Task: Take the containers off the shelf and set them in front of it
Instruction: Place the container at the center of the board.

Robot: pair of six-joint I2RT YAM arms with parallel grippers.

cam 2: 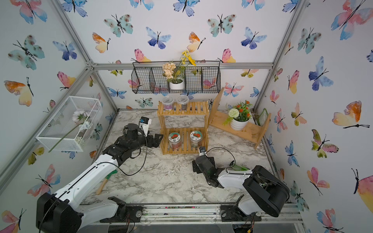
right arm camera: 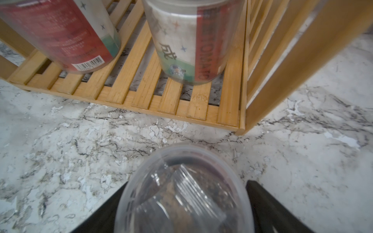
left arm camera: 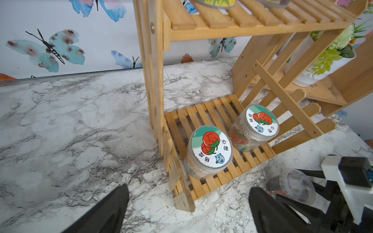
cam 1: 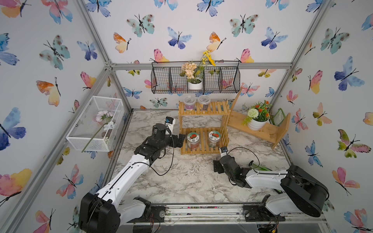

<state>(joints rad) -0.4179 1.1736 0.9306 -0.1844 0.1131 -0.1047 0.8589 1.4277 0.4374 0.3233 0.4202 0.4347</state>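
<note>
The shelf (cam 1: 203, 113) stands at the back middle of the marble table in both top views. Two clear cups (cam 1: 189, 102) (cam 1: 203, 101) sit on its top tier. Two jars with red-picture lids (cam 1: 192, 140) (cam 1: 214, 138) stand on its lower tier, also seen in the left wrist view (left arm camera: 211, 149) (left arm camera: 262, 123). A third clear cup (right arm camera: 181, 191) stands on the table just in front of the shelf's right corner, between the spread fingers of my right gripper (right arm camera: 187, 183). My left gripper (left arm camera: 187, 209) hovers open and empty by the shelf's left front leg (left arm camera: 181, 199).
A plain-plank wooden shelf (cam 1: 268, 135) with a white flower pot (cam 1: 257, 124) lies to the right of the shelf. On the back wall hangs a black wire basket (cam 1: 228, 80); a white mesh box (cam 1: 80, 139) is fixed to the left wall. A green-handled tool (cam 2: 109, 177) lies under my left arm.
</note>
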